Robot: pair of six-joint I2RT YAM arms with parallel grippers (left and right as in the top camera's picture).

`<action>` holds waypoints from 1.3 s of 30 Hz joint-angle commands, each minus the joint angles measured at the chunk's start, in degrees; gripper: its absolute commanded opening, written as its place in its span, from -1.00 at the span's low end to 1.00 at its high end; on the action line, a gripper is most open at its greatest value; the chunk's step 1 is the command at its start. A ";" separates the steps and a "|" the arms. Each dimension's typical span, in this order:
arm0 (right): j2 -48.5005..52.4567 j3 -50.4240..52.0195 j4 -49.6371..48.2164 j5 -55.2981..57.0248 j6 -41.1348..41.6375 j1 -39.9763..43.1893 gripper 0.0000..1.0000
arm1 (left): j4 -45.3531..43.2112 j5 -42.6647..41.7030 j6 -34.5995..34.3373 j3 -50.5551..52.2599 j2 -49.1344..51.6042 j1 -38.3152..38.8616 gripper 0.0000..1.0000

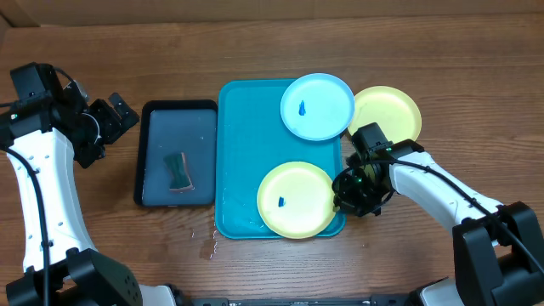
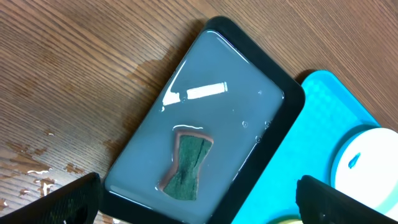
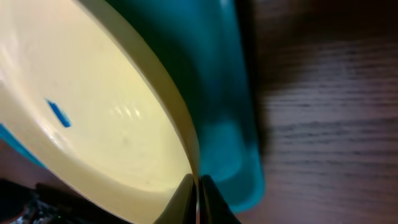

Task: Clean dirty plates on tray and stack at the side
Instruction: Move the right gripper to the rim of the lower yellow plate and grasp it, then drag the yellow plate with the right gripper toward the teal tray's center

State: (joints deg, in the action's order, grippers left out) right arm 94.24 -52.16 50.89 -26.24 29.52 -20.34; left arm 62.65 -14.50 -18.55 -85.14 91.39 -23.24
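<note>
Surface (image 1: 442, 76): brown wood grain, on which everything is carried. Wet spots (image 1: 208, 242) are seen by the front left corner of the turquoise tray, so anything set down there may skid.

Turquoise tray (image 1: 242, 153): placed at the centre. It is loose on the surface and may be shifted if a plate is dragged over its rim rather than lifted.

Black tray (image 1: 140, 161): set just left of the turquoise tray and filled with water. Spilling is likely if it is knocked.

Light blue plate (image 1: 327, 98): laid over the far right corner of the turquoise tray, smudge showing. It is poised partly off the rim and could be tipped by a passing arm.

Far yellow plate (image 1: 391, 115): lying on the surface right of the tray, its left edge overlapped by the light blue plate. No smudge is seen on it.

Near yellow plate (image 1: 293, 200): held over the front right corner of the tray, overhanging the rim. It is held at one edge only, so it may pivot, sag or slip free when raised.

Right claw (image 3: 198, 193): pressed together on the thin rim of the near yellow plate. Little material is gripped.

Left claw (image 1: 119, 119): spread wide, holding nothing, beside the black tray.

Sponge (image 1: 178, 172): green, submerged in the black tray. Dripping is expected once it is lifted.

Blue smudge (image 3: 58, 113): unwiped. It may be missed if the plate is tilted away.
</note>
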 commanded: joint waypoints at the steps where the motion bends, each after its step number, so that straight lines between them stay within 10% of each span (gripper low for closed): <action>1: 0.00 0.04 -1.73 -2.56 2.32 -0.31 -0.92 | 0.11 0.09 -0.79 -0.83 -0.37 0.02 1.00; 31: 0.00 0.04 -22.29 16.09 16.92 -10.80 -0.92 | 0.11 0.09 -0.79 -0.83 -0.37 0.02 1.00; 34: 0.00 0.04 -22.14 15.96 15.74 -10.95 -0.45 | 0.11 0.09 -0.79 -0.83 -0.37 0.02 0.99; 39: 0.09 0.04 -23.50 18.21 15.45 -10.95 -0.44 | 0.11 0.09 -0.76 -0.83 -0.37 0.02 1.00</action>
State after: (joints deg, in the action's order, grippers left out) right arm 94.24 -52.12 28.08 -10.52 45.43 -30.89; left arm 62.65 -14.50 -18.55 -85.14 91.39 -23.24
